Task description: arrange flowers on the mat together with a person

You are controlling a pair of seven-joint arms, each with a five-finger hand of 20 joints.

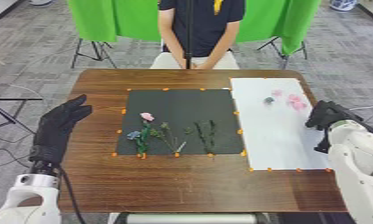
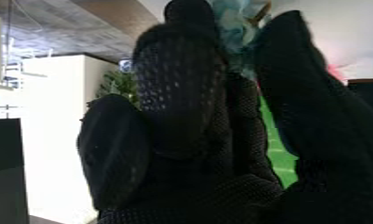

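One pink flower (image 1: pixel 147 116) and one blue flower (image 1: pixel 134 135) are lying at the left of the one dark mat (image 1: pixel 178 105), with green stems running down below them. Two slender dark sprigs (image 1: pixel 211 135) are lying side by side farther right. One white sheet (image 1: pixel 267 130) is adjoining the mat, carrying pink blooms (image 1: pixel 296 102), at least two, and one grey-blue bloom (image 1: pixel 269 100). The robot's right hand (image 1: pixel 329 117) is down by the sheet's right edge, its thumb standing apart from its straight fingers; one pale-blue bloom (image 2: pixel 238 32) is showing between them, whether touched I cannot tell. The one left hand (image 1: pixel 60 122) is waiting beyond the table's (image 1: pixel 147 187) left edge, fingers extending straight
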